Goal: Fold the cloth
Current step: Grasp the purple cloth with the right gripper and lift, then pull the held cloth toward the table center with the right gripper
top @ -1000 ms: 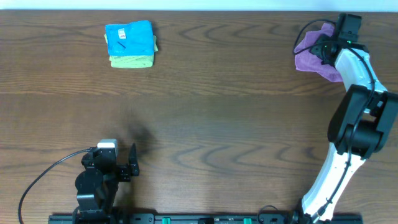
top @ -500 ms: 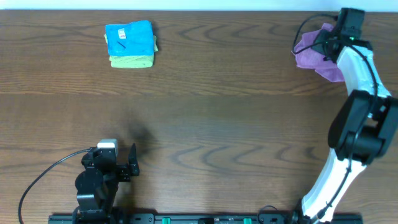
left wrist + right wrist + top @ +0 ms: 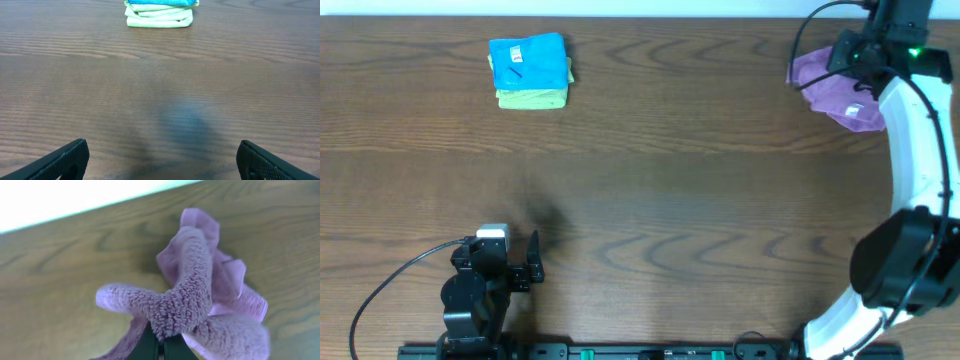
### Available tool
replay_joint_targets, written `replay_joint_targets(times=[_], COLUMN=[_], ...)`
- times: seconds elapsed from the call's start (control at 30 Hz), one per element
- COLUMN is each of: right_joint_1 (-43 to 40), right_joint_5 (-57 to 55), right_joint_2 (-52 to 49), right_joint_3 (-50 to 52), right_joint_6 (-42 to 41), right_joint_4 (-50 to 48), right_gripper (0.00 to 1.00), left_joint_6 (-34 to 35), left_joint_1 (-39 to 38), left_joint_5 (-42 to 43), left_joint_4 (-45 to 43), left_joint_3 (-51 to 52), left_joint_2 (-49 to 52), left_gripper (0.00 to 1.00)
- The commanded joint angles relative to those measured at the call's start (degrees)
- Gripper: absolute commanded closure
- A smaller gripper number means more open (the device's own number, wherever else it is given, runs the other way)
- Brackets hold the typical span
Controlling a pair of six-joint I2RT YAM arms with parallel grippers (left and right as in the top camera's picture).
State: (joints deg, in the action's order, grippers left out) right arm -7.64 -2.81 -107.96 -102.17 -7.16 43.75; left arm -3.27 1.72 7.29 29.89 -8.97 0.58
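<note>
Pickup: our right gripper (image 3: 159, 346) is clamped on the cloth (image 3: 192, 287); next we should bring it centre and flatten it. Left gripper (image 3: 161, 157) gapes, empty.

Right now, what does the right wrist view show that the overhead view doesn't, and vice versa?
Only the right wrist view: the right gripper shut on a bunched ridge of the cloth, with its fuzzy pile up close. Only the overhead view: the left gripper near the front edge, and the blue cloth stacked on the yellow-green cloth at the far left. Both: the crumpled purple cloth on the wooden table by its far edge.
</note>
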Motion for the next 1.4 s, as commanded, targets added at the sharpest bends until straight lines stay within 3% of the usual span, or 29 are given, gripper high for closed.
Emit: replay_joint_targets(times=[0.0, 0.23, 0.47, 0.63, 0.87, 1.07, 1.37], right_joint_1=[3.54, 10.93, 13.88, 14.84, 19.8, 28.74, 34.47], right_joint_5=[-0.15, 0.81, 10.36, 15.17, 19.5, 22.8, 22.8], right_joint_2=[5.01, 9.42, 11.1, 17.49, 33.66, 47.25, 50.03], right_joint_3=[-0.9, -0.9, 0.31, 6.88, 24.76, 35.12, 42.01], right_joint_6=[3.63, 6.01, 10.54, 13.29, 14.16, 7.72, 2.49], right_joint_4=[3.21, 17.16, 27.41, 27.19, 26.88, 28.41, 23.69], right_gripper=[0.99, 0.99, 0.99, 0.98, 0.98, 0.99, 0.99], left_joint_6=[-0.83, -0.83, -0.83, -0.83, -0.83, -0.83, -0.83], left_joint_1=[0.07, 0.09, 0.09, 0.09, 0.09, 0.09, 0.09], left_joint_5=[0.2, 0.2, 0.2, 0.2, 0.2, 0.2, 0.2], left_joint_4=[0.0, 0.0, 0.0, 0.0, 0.0, 0.0, 0.0], left_joint_3=[0.79, 0.79, 0.76, 0.79, 0.79, 0.76, 0.79], left_joint_2=[-0.37, -0.37, -0.37, -0.37, -0.37, -0.37, -0.37], left_gripper=[0.05, 0.05, 0.05, 0.05, 0.05, 0.05, 0.05])
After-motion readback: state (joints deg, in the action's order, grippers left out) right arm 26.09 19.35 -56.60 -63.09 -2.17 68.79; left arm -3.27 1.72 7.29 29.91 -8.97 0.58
